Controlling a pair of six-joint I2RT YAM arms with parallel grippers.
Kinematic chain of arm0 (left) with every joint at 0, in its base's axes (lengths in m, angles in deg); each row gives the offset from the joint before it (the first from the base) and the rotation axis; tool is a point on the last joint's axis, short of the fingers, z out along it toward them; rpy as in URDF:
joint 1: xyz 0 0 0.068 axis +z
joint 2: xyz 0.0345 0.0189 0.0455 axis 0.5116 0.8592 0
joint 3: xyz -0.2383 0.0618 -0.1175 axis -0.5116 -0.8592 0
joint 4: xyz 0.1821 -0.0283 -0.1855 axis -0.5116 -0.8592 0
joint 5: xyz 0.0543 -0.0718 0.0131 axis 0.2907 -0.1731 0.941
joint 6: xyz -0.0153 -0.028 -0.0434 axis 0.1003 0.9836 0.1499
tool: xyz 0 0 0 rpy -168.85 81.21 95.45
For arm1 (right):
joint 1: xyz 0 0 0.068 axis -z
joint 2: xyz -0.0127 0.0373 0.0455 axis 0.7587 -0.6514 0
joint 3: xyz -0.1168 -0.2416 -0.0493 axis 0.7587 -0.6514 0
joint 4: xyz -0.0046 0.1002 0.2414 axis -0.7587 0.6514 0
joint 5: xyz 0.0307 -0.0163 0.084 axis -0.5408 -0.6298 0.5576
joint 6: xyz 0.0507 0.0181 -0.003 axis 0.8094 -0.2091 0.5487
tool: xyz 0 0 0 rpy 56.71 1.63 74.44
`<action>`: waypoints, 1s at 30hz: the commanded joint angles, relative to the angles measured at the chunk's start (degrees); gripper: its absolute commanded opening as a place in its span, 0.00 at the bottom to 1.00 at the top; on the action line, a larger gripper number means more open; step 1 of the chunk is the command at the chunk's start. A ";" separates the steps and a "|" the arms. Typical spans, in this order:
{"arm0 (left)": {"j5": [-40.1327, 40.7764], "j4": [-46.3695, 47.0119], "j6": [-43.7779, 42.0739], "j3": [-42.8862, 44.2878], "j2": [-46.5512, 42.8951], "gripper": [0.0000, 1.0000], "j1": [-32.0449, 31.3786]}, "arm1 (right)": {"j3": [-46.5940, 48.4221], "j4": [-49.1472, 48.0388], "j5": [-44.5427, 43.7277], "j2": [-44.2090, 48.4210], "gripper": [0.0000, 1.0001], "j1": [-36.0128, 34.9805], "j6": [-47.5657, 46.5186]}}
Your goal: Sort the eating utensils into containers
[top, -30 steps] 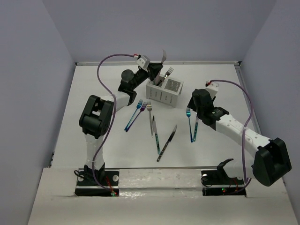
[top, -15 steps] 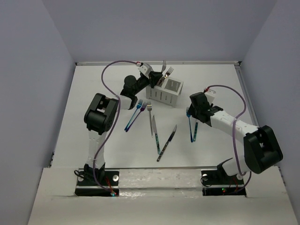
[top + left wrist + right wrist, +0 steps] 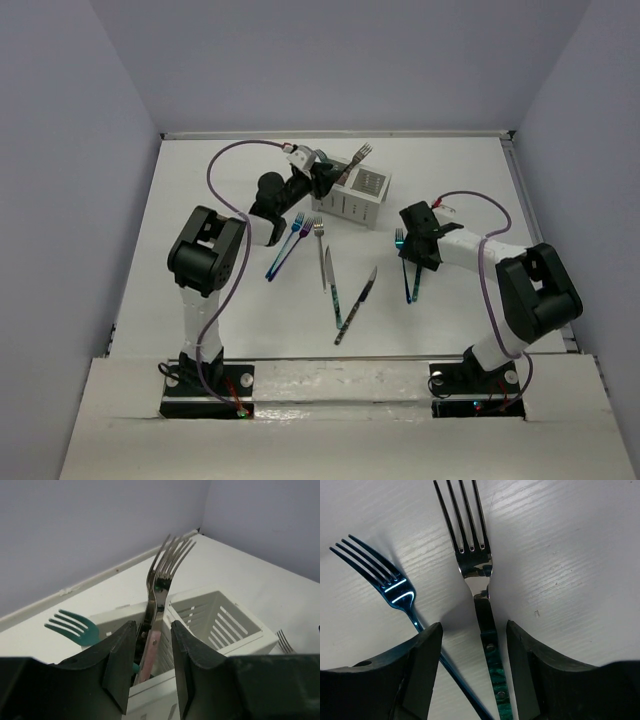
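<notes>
We see the right gripper (image 3: 473,635), jaws parted, astride a green-handled fork (image 3: 476,575) flat on the table (image 3: 570,555), beside a blue fork (image 3: 395,586). The left gripper (image 3: 152,632), also parted, flanks upright forks (image 3: 161,575) standing in one caddy (image 3: 235,630) compartment.

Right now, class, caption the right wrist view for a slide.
Open right gripper straddling a silver fork, blue fork alongside.

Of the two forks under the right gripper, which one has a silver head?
The straight fork with the green handle; the slanted fork beside it is blue all over.
</notes>
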 commanded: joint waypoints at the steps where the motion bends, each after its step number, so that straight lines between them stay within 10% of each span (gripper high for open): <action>1: 2.89 11.62 -0.42 0.09 -9.50 0.45 0.01 | 1.50 1.69 1.71 -2.88 0.56 0.74 1.28; 11: 7.12 -24.17 -8.48 8.17 -21.56 0.48 1.77 | 2.11 3.53 -2.85 2.28 0.00 1.89 -1.09; 20: 12.40 -55.35 -28.80 6.86 -32.19 0.60 10.46 | 17.91 9.60 -14.27 17.76 0.00 1.89 -13.39; 24: 10.37 -68.45 -34.77 4.32 -34.57 0.65 18.63 | 27.68 -0.47 -16.83 20.40 0.00 -3.72 -22.69; 30: 9.41 -71.45 -38.12 -5.95 -36.59 0.70 27.16 | 30.32 -48.51 -17.11 11.11 0.00 -13.93 -51.43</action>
